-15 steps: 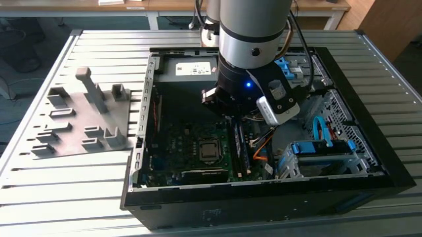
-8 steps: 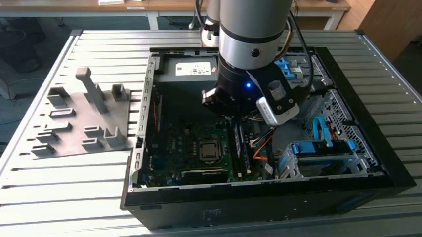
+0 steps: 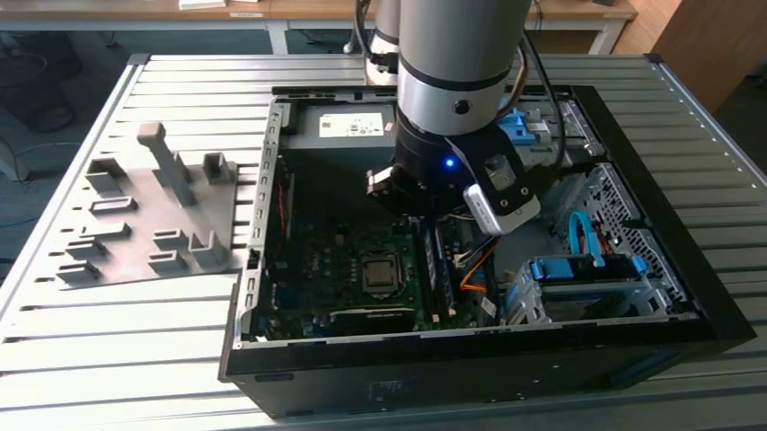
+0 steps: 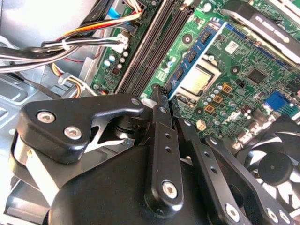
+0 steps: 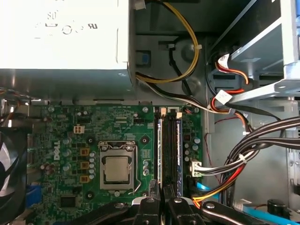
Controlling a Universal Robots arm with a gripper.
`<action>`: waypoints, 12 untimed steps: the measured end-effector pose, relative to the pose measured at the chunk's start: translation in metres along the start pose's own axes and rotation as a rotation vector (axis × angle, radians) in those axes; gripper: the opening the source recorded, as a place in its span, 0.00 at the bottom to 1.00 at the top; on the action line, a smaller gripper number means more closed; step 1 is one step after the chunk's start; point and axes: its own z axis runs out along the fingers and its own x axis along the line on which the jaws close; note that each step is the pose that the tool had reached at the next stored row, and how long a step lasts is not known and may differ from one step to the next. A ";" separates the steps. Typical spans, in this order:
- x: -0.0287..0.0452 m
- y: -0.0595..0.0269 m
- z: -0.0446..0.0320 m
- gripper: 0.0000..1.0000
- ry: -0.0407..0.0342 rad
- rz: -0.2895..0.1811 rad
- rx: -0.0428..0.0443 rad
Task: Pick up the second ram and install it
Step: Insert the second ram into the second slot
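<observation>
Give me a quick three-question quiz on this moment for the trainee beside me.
1. Fill in: the tray lies on the exterior view's ____ of the case.
2. Choose: in the first wrist view, the ram slots run between the socket and: A the fan; B the cables; C the power supply.
3. True or false: the end effector hangs over the tray.
Key: 1 left. 2 B. 3 false; it is down inside the case, at the ram slots.
</observation>
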 end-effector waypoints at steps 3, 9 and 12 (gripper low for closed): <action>0.0002 -0.0004 0.0053 0.14 0.0000 0.000 -0.0001; -0.0001 -0.0012 0.0163 0.14 0.0006 0.000 0.0000; -0.0003 -0.0016 0.0217 0.14 0.0009 0.000 0.0001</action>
